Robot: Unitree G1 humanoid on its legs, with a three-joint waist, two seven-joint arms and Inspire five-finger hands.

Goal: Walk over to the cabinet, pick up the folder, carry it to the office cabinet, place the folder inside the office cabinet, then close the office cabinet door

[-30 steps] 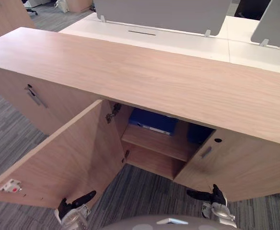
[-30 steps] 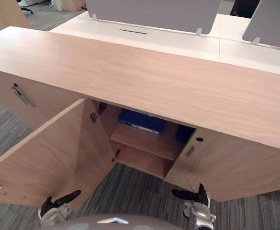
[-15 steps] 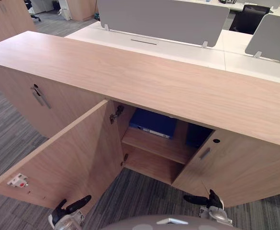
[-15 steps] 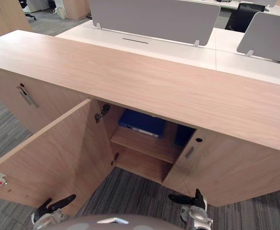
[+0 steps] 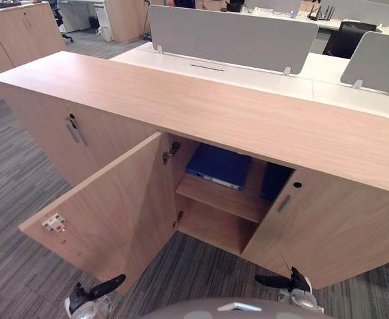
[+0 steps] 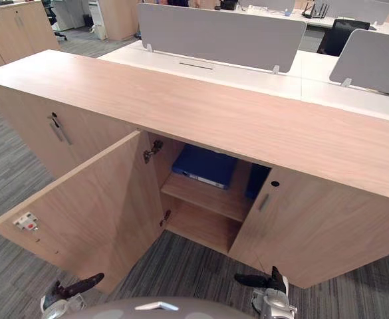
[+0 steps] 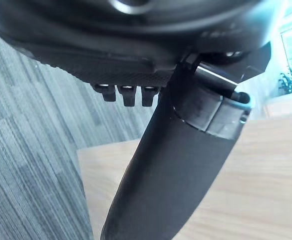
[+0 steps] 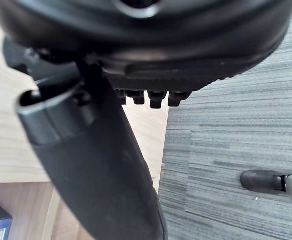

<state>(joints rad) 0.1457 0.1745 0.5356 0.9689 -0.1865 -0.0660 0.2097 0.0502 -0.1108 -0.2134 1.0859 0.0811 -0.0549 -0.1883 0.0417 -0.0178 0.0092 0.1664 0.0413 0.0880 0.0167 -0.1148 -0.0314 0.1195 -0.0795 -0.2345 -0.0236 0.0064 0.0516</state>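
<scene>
Office floor of grey striped carpet (image 5: 14,193), with white desks (image 5: 247,72) and grey screens (image 5: 227,36) in the background. A long, low wooden office cabinet (image 5: 214,113) crossed the view, its top surface bare. At left, a closed door (image 5: 51,133) carried a slim handle. Beside it, the open door (image 5: 118,209) stood swung out over the carpet, a small white catch (image 5: 53,224) on its inner face. The left hand (image 5: 86,299) hung low, just in front of this door's free edge, fingers relaxed and holding nothing. Inside the open compartment, the blue folder (image 5: 221,165) lay flat on the upper shelf (image 5: 224,201). A dark blue item (image 5: 274,181) stood partly hidden behind the right-hand door (image 5: 327,232). The right hand (image 5: 290,284) hung before that door, likewise slack and empty.
</scene>
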